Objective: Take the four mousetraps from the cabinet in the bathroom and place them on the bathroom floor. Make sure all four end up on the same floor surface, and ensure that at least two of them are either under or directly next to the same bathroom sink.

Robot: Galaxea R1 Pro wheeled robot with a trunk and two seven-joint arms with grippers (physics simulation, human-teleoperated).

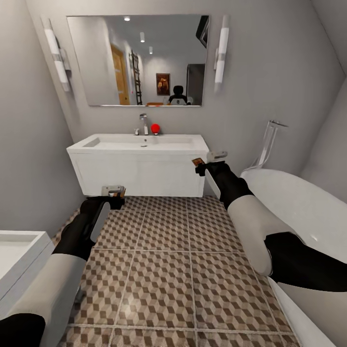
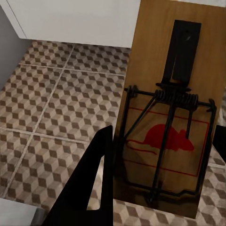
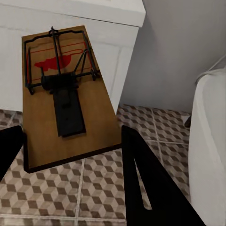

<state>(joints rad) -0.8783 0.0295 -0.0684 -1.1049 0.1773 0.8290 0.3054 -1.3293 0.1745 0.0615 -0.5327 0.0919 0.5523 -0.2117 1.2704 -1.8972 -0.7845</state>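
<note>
Left gripper point(image 1: 113, 193) clamped 1 mousetrap point(image 2: 169, 117), held low over the bathroom floor point(image 1: 159, 270) just in front of the vanity's left end. Right gripper point(image 1: 205, 163) gripped a 2nd mousetrap point(image 3: 63, 94), held higher beside the right corner of the sink point(image 1: 140, 142). Bathtub point(image 1: 308, 212) sat on the right, mirror point(image 1: 137, 60) above the sink.

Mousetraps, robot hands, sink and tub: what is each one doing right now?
Left end effector: shut on a mousetrap, low, near the vanity's bottom edge.
Right end effector: shut on a second mousetrap, held above the floor by the sink's corner.
Sink: no water seen running.
Bathroom floor: no trap lying on it yet.
Bathtub: looks dry.
</note>
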